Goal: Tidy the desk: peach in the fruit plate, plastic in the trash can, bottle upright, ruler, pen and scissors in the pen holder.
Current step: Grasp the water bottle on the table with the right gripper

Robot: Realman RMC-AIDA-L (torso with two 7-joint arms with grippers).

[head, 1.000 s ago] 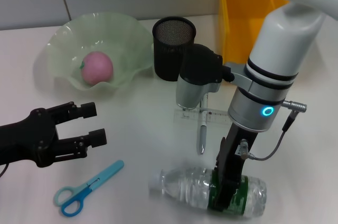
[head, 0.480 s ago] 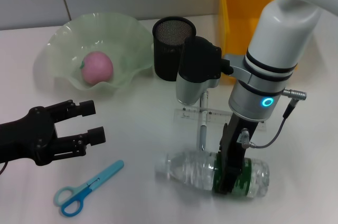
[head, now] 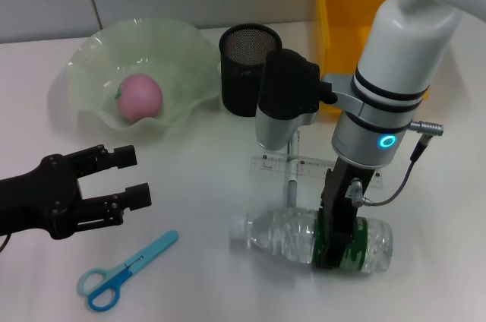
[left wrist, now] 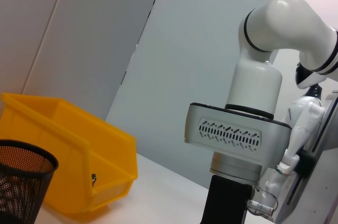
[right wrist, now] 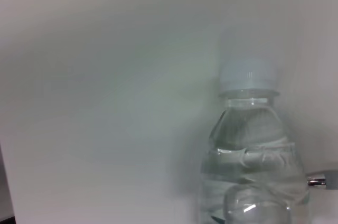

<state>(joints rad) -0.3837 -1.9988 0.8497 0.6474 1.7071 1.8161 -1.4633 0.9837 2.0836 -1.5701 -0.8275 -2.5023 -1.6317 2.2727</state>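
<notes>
A clear water bottle with a green label lies on its side near the table's front; it also shows in the right wrist view. My right gripper is shut on the bottle at its label. The pink peach sits in the green fruit plate. Blue scissors lie at the front left. A clear ruler and a pen lie behind the bottle. The black mesh pen holder stands at the back. My left gripper is open and empty above the scissors.
A yellow bin stands at the back right, beside the pen holder; it also shows in the left wrist view with the pen holder. The right arm's body stands over the ruler.
My right gripper has moved the bottle to the right and slightly away from the front edge. The left arm has not moved.
</notes>
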